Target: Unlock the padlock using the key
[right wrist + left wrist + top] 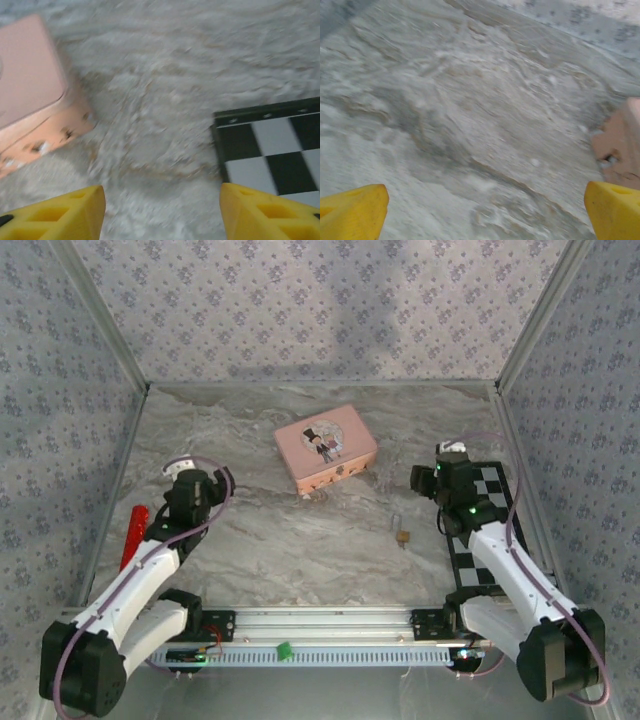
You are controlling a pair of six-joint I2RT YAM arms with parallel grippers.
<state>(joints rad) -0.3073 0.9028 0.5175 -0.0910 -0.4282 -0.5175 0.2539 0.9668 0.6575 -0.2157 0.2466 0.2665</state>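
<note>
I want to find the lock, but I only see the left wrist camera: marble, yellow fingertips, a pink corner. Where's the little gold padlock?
Observer: The tiny brass-gold padlock lies on the marble table, nearer the arms than the pink illustrated tin box.
Operator: Is anything holding it?
Observer: No. The right gripper hangs open just beyond it, apart from it, holding nothing.
Operator: What's beside my arm?
Observer: A red cylinder lies by the table's left edge, left of the left gripper.
</note>
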